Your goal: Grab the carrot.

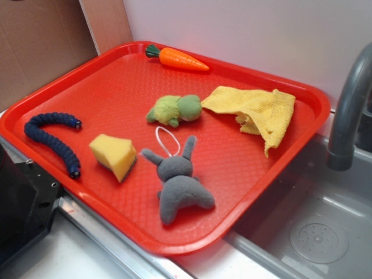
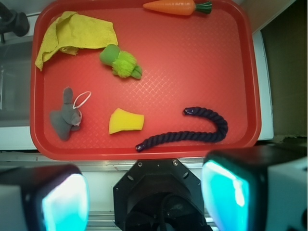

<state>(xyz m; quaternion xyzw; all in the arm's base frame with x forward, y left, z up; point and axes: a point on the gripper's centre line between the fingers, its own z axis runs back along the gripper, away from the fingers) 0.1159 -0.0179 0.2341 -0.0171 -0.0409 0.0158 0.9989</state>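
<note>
carrot (image 1: 176, 58): tucked against far rim of tray (image 1: 35, 110), open from above
mid tray: bare red strip between carrot and green plush (image 1: 175, 109)
faucet (image 1: 349, 110): well off to the side

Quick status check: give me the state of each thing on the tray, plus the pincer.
carrot: lying flat at the tray's far rim, ungrasped
pincer: open, empty, off the tray
yellow cloth: crumpled
sponge wedge: resting on tray
grey bunny: lying flat
green plush: lying flat
rope: curved
</note>
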